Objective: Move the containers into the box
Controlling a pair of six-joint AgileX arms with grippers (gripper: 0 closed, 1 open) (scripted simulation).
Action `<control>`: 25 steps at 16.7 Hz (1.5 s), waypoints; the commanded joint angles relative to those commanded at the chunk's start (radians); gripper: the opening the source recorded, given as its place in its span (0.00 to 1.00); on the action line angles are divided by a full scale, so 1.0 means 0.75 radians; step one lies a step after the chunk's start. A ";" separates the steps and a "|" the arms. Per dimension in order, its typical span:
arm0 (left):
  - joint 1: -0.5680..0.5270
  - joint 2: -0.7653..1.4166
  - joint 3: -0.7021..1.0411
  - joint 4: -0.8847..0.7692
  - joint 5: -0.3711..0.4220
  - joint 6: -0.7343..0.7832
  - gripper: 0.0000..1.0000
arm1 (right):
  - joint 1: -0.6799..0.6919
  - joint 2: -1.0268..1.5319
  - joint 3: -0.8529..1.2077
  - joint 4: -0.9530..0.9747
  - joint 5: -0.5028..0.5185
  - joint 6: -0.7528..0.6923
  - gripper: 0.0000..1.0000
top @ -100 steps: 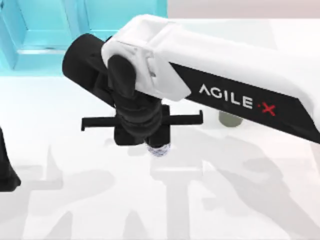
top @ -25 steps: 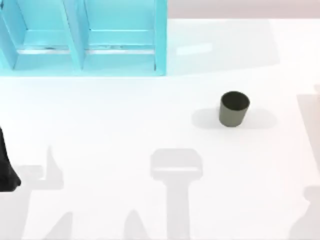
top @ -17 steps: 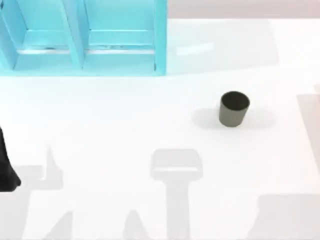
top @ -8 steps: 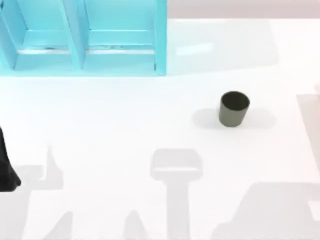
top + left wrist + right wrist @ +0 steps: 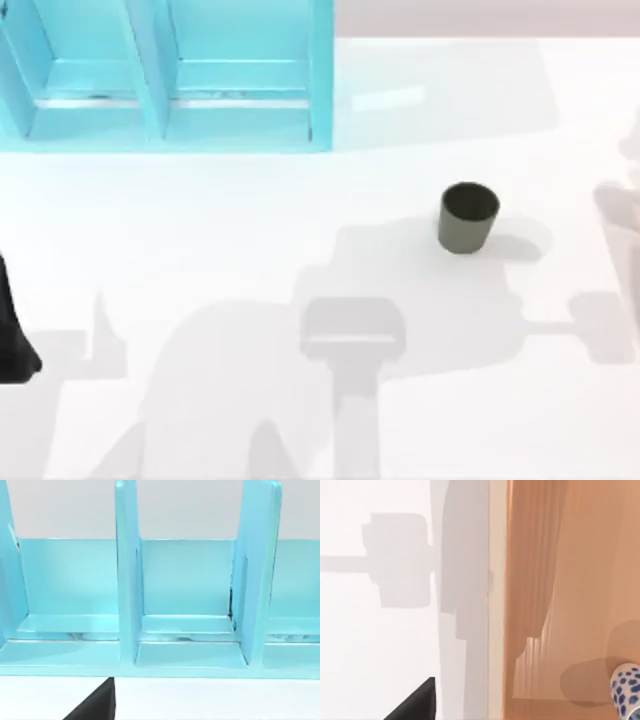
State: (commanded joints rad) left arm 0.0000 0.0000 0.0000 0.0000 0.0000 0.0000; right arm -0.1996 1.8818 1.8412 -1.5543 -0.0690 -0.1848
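So the olive-grey cup [image 5: 468, 217] is seen upright on the white table [image 5: 250, 230], right of middle, well apart from the blue rack [image 5: 165, 75]. A blue-patterned cup [image 5: 626, 687] is seen lying inside the orange box [image 5: 570, 590]. Gripper states can't be told.

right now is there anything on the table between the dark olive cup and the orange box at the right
Nothing visible stands in the way. In the top view the dark olive cup stands upright on the white table, with bare surface and arm shadows toward the right edge. The right wrist view shows the orange box, with the blue-patterned cup inside.
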 joint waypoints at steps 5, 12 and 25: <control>0.000 0.000 0.000 0.000 0.000 0.000 1.00 | 0.227 0.209 0.242 0.022 0.047 0.261 1.00; 0.000 0.000 0.000 0.000 0.000 0.000 1.00 | 0.675 0.579 0.577 0.034 0.074 0.683 1.00; 0.000 0.000 0.000 0.000 0.000 0.000 1.00 | 0.710 0.612 0.361 0.284 0.095 0.719 1.00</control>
State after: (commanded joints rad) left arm 0.0000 0.0000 0.0000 0.0000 0.0000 0.0000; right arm 0.3331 2.3405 2.1120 -1.3416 0.0024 0.3542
